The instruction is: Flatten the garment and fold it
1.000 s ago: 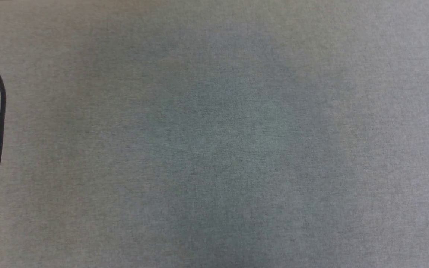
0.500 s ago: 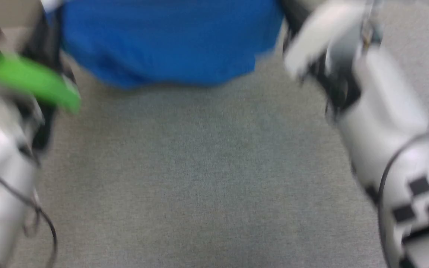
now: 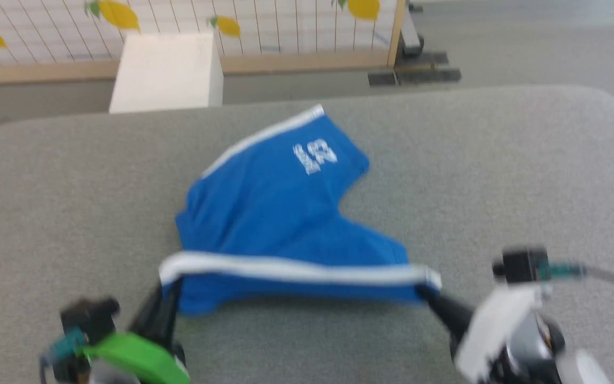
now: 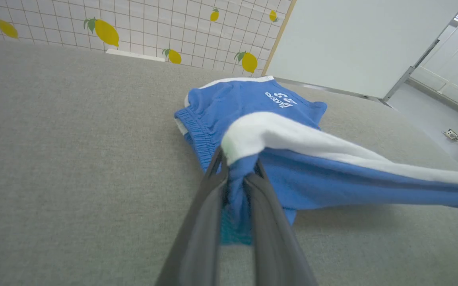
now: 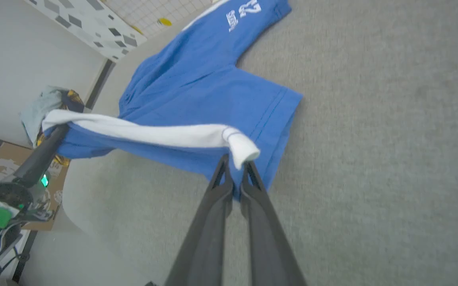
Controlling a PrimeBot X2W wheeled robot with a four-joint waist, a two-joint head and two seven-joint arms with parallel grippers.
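The royal-blue shorts (image 3: 275,213) lie on the grey padded table (image 3: 499,160), with white print on the far leg and a white stripe (image 3: 296,269) stretched along their near edge. My left gripper (image 3: 171,290) is shut on the stripe's left end, and blue cloth bunches between its fingers (image 4: 235,174). My right gripper (image 3: 428,290) is shut on the stripe's right end (image 5: 235,167). The held edge hangs lifted and taut between both grippers above the table. In the right wrist view the left gripper (image 5: 56,133) shows at the far end of the shorts (image 5: 197,87).
A white box (image 3: 166,72) stands beyond the table's far edge, before a tiled wall panel with lemon prints (image 3: 232,21). Bare table surface lies to both sides of the shorts. A pile of cloth and cardboard (image 5: 42,111) sits on the floor past the table's end.
The head camera has swung up from bare table to the whole garment. The shorts now sit mid-view, with both grippers holding the striped edge at the bottom.
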